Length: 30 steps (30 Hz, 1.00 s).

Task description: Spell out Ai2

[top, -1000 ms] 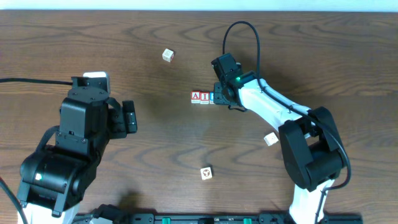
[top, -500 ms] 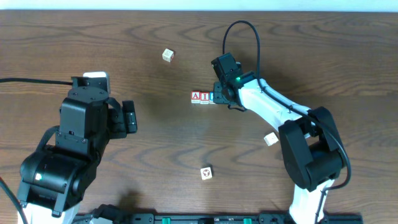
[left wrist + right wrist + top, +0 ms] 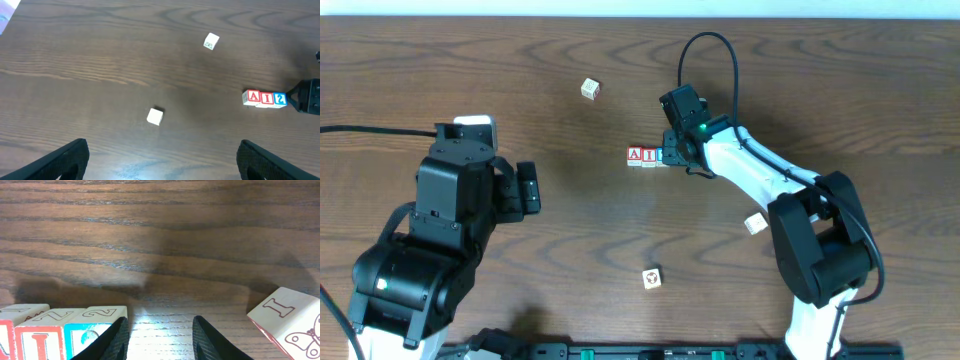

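Observation:
Three letter blocks stand in a row on the wooden table: the red A block (image 3: 635, 155), the red I block (image 3: 648, 155) and the blue 2 block (image 3: 660, 155). The row also shows in the left wrist view (image 3: 265, 98). My right gripper (image 3: 671, 153) is open and empty, low over the table just right of the row. In the right wrist view its jaws (image 3: 160, 330) hold nothing, and the 2 block (image 3: 95, 322) sits just outside one finger. My left gripper (image 3: 528, 188) is open and empty, far left of the row, as its wrist view (image 3: 160, 165) confirms.
Loose blocks lie at the back (image 3: 590, 89), at the front (image 3: 651, 278) and at the right (image 3: 755, 223). The left wrist view shows two of them (image 3: 211, 41) (image 3: 155, 116). A block with an I and a butterfly (image 3: 290, 322) lies close to my right gripper.

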Available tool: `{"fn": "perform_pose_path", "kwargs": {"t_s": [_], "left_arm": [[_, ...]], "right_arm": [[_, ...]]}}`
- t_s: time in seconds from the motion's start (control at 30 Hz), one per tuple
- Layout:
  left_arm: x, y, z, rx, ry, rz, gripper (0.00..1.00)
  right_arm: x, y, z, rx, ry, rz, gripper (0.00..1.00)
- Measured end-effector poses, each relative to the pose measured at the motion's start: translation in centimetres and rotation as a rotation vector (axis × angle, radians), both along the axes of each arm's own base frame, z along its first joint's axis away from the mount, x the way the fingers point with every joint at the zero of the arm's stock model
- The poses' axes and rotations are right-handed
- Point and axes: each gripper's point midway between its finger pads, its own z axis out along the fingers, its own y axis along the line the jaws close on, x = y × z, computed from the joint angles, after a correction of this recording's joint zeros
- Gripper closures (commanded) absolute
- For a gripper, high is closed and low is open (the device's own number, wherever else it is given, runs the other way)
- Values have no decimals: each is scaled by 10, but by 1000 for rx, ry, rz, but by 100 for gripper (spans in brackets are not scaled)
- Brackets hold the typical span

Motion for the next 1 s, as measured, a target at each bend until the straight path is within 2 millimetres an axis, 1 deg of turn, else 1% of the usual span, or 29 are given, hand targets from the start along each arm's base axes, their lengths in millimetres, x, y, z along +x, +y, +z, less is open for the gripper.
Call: {"fn": "perform_pose_path", "kwargs": {"t_s": [0.13, 0.2, 0.27, 0.3, 0.33, 0.4, 0.5, 0.53, 0.6, 0.63, 0.7, 0.8, 0.83, 0.9, 1.0], "left_arm": [[0, 0, 0, 0, 0, 0, 5], [0, 0, 0, 0, 0, 0, 5], [0, 0, 0, 0, 0, 0, 5], [0, 0, 0, 0, 0, 0, 5], [0, 0, 0, 0, 0, 0, 5], [0, 0, 0, 0, 0, 0, 4], [0, 0, 0, 0, 1, 0, 4], [0, 0, 0, 0, 1, 0, 5], [0, 0, 0, 0, 0, 0, 5], [0, 0, 0, 0, 1, 0, 5], [0, 0, 0, 0, 0, 0, 4], [0, 0, 0, 0, 0, 0, 5], [0, 0, 0, 0, 0, 0, 5], [0, 0, 0, 0, 0, 0, 5], [0, 0, 0, 0, 0, 0, 5]], "right_arm": [[4, -6, 1, -9, -10, -15, 51], [7, -14, 2, -14, -14, -31, 49], [12, -25, 10, -21, -32, -48, 48], [15, -31, 19, -27, -52, -56, 36], [18, -38, 30, -30, -76, -67, 1], [22, -50, 64, -41, -147, -82, 1], [21, -65, 141, -39, -321, -87, 1], [19, -69, 161, -34, -369, -84, 1], [5, -80, 206, -34, -479, -74, 1], [-3, -85, 220, -36, -519, -68, 1], [-24, -96, 239, -45, -582, -52, 1], [-59, -112, 251, -58, -662, -29, 1], [-76, -119, 257, -56, -721, -18, 1], [-98, -128, 263, -55, -798, -9, 1], [-134, -142, 263, -50, -886, -1, 1]]}}
